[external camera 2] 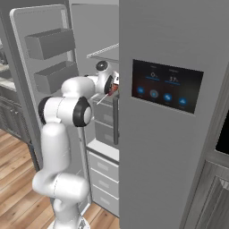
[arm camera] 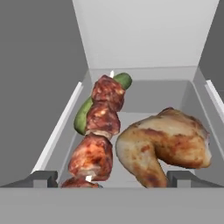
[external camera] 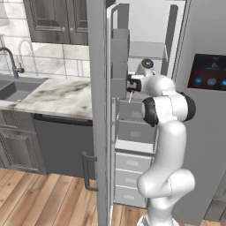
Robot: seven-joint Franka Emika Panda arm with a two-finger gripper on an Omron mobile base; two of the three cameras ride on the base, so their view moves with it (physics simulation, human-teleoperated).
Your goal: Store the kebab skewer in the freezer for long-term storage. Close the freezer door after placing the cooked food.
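Observation:
The kebab skewer (arm camera: 100, 131), chunks of browned meat on a thin stick, lies in a grey bin (arm camera: 65, 127) inside the freezer (external camera: 148, 26). My gripper (arm camera: 113, 179) hangs just over its near end, open, the fingertips (arm camera: 43, 178) wide apart and touching nothing. From the base the arm reaches into the freezer (external camera 2: 94, 36) at mid height, with the gripper (external camera: 131, 84) and the skewer (external camera 2: 112, 91) at the shelf. The freezer door (external camera: 99, 110) stands wide open, grey bins on its inner face (external camera 2: 49, 42).
A roast chicken piece (arm camera: 168, 144) and a green vegetable (arm camera: 83, 117) share the bin with the skewer. The grey door with the black touchscreen (external camera 2: 166, 86) is shut on the right. A marble counter (external camera: 57, 95) with a sink and a faucet (external camera: 11, 62) lies left of the open door.

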